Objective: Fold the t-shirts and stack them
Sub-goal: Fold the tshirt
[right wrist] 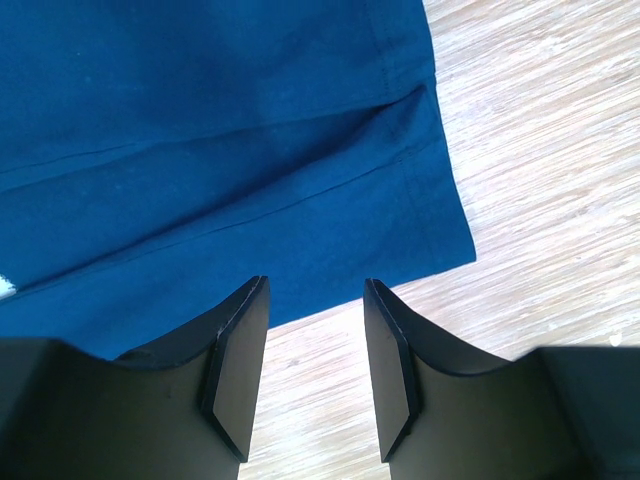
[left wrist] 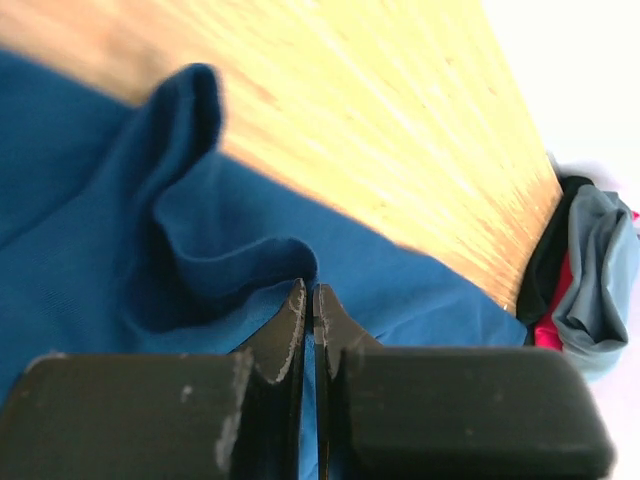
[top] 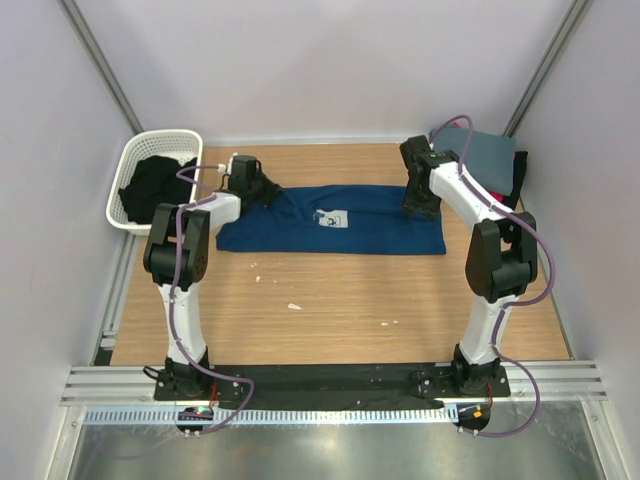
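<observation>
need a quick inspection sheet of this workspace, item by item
surface: wooden table, flat
job's things: navy t-shirt lies as a long band, print up; folded stack, grey on top, far right corner
clutter: white specks on the table; white basket holding black cloth
grippers: left gripper shut on the shirt's left end; right gripper open over its right edge
cables: purple cables along both arms
surroundings: white walls, metal rail at near edge

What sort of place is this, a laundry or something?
Likely a robotics test booth: plain walls box in a wooden table, two robot arms are bolted at its edge, with a navy t-shirt and white basket.
</observation>
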